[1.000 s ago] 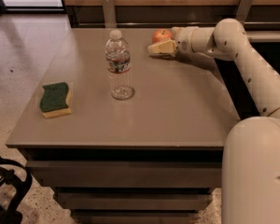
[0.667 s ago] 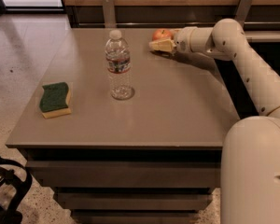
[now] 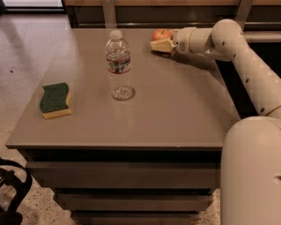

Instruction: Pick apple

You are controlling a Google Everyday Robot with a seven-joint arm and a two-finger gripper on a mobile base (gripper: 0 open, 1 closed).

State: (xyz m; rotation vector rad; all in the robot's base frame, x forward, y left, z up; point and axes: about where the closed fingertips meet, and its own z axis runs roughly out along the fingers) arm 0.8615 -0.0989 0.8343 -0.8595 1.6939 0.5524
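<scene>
gripper at far edge of table, against apple | grip: cannot tell | water bottle upright, mid-table | green sponge near left edge

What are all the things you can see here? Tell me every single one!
apple: one, red-orange, at the table's far edge, right by the gripper
water bottle: one, clear with a white cap, upright near the table's middle
sponge: one, green on yellow, left side of the table
table: one, grey-brown, centre of view
wall brackets: two, grey, behind the table
black strap: one, black, on the floor at lower left
arm: one, cream, reaching in from the right
gripper: one, cream, at the apple near the table's far edge
</scene>
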